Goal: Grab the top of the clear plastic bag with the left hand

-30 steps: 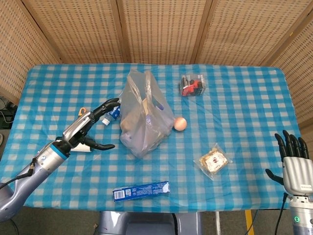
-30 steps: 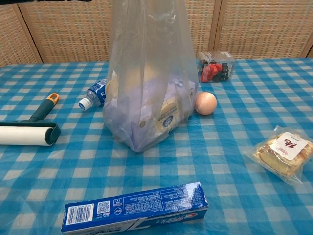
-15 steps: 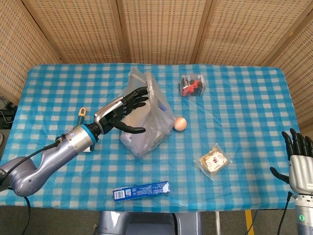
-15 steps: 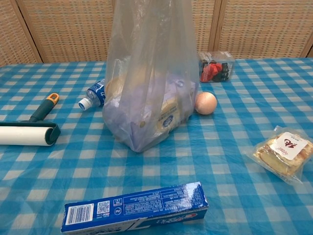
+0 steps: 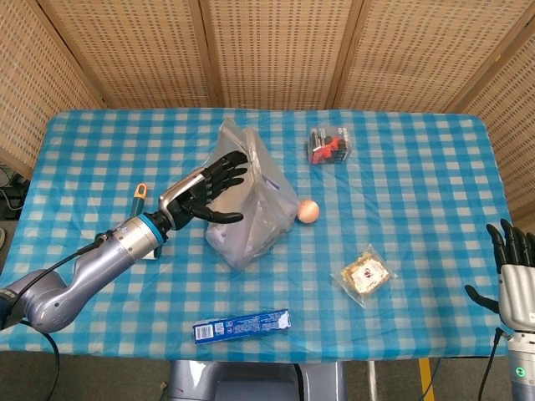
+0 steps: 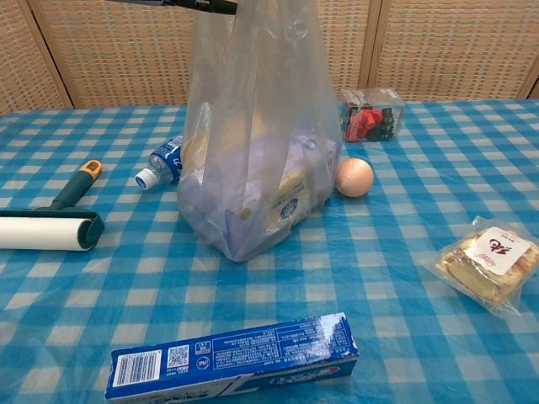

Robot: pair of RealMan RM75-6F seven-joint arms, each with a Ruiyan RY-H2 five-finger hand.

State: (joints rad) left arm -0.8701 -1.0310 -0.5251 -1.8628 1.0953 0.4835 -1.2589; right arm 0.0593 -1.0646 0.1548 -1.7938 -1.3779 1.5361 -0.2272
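The left hand (image 5: 211,185) hangs spread wide at the upper left side of the clear plastic bag (image 5: 248,194), holding nothing; whether its fingertips touch the film cannot be told. The bag stands upright mid-bench with packets inside. A small bottle (image 6: 162,162) lies just left of it, an egg (image 6: 354,178) just right. The right hand (image 5: 516,276) hovers open at the bench's (image 5: 418,209) near right corner, well apart.

Checked table (image 5: 418,150): clear plastic bag (image 5: 251,196), toothpaste box (image 5: 241,325), egg (image 5: 308,210), lint roller (image 6: 50,223), snack packet (image 5: 364,275).
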